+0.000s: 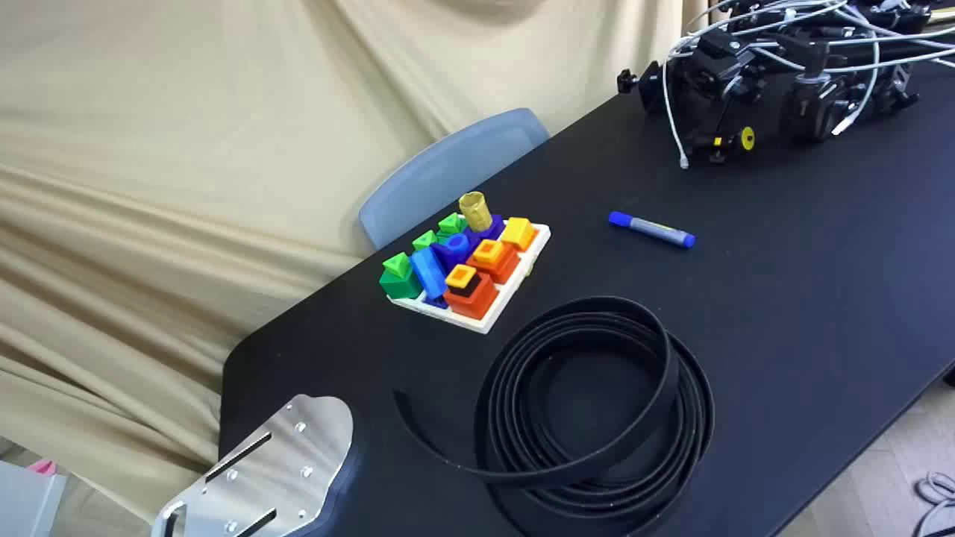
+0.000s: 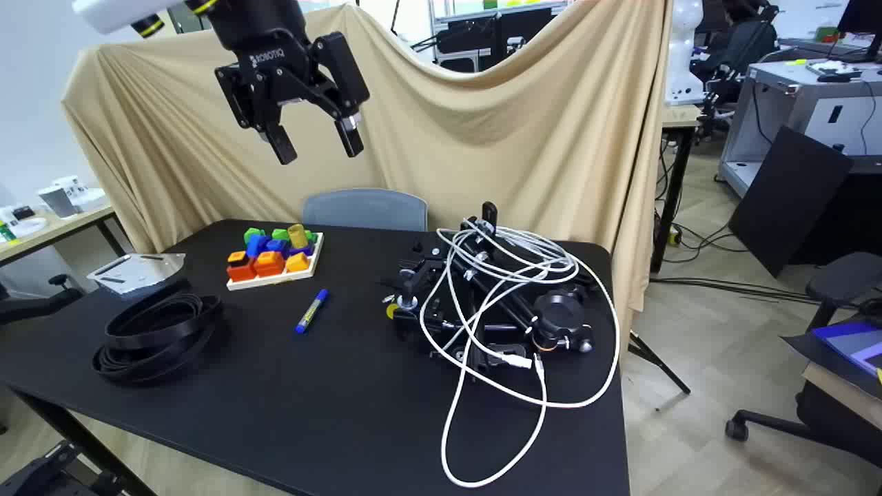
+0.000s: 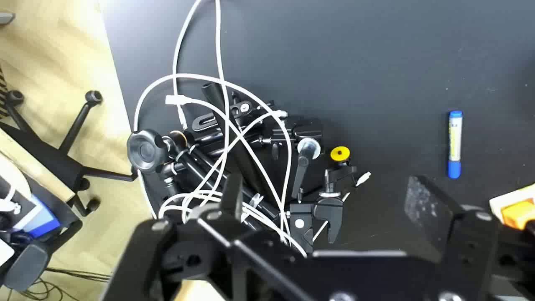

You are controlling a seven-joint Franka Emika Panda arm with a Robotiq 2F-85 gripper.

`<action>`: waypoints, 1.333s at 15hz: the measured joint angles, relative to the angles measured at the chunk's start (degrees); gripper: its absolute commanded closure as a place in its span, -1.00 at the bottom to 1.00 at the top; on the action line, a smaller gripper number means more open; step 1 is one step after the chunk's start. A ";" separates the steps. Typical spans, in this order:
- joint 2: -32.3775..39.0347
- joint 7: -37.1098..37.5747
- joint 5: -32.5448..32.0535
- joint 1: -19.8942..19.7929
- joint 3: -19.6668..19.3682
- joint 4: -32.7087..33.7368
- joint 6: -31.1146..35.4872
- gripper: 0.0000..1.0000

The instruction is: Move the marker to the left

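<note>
A marker with blue ends and a pale barrel lies flat on the black table. The marker shows in both exterior views (image 1: 652, 229) (image 2: 313, 311), and in the wrist view (image 3: 455, 144) it is at the right. My gripper (image 2: 317, 146) hangs high above the table in an exterior view, its fingers spread with nothing between them. In the wrist view the gripper (image 3: 328, 196) also shows wide apart fingers, with the marker beyond the right finger. The gripper is apart from the marker.
A white board with coloured blocks (image 2: 274, 277) stands beside the marker. A coiled black strap (image 1: 597, 410) and a metal plate (image 1: 276, 470) lie on the table (image 1: 783, 335). Black clamps and stands with white cables (image 2: 482, 296) are heaped on the marker's far side from the strap.
</note>
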 measured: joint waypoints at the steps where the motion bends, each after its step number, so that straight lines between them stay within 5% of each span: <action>1: 0.01 0.00 0.00 0.00 0.00 -0.07 0.00 -1.00; 20: 0.87 -0.66 0.27 0.65 0.72 -1.23 2.01 -1.00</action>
